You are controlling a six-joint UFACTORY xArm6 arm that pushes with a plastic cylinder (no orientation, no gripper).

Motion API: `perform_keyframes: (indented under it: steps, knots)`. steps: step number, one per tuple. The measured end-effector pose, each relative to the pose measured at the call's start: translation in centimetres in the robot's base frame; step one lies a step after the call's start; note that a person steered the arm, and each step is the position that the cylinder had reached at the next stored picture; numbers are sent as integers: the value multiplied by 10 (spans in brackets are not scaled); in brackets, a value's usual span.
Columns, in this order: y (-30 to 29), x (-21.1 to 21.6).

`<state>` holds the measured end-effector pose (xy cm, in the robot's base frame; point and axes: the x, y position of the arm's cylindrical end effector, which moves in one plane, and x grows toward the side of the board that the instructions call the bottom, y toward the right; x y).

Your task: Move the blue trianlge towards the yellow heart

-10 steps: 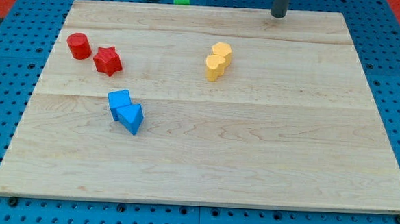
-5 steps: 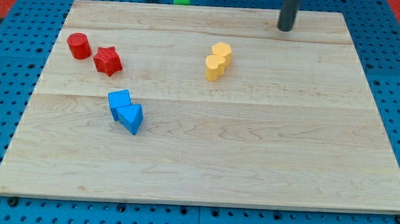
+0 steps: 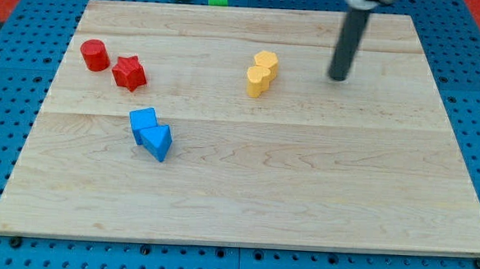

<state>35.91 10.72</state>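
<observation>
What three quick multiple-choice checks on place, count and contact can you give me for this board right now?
1. Where is my tip relative to the yellow blocks?
A. to the view's right of them
B. to the view's left of them
C. below them, near the blue pair

2. How many red blocks are on the board?
A. one
B. two
C. three

3. How does the blue triangle sit relative to the other blue block?
A. far apart
B. stacked on top
C. touching, side by side

Answers: 1 A, the rod ends right of the yellow pair. 2 B, a red cylinder and a red star. 3 C, no gap shows between them.
</observation>
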Motion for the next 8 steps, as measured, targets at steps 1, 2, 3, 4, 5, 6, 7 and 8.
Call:
perform_keyframes:
  steps: [1,2,3,4,5,6,7,8]
  knots:
    - [-22,44]
    - [-67,113]
    - [-171,168]
    - [-248,186]
    - [-278,157]
    - [-213,114]
    - [-188,103]
    - [-219,147]
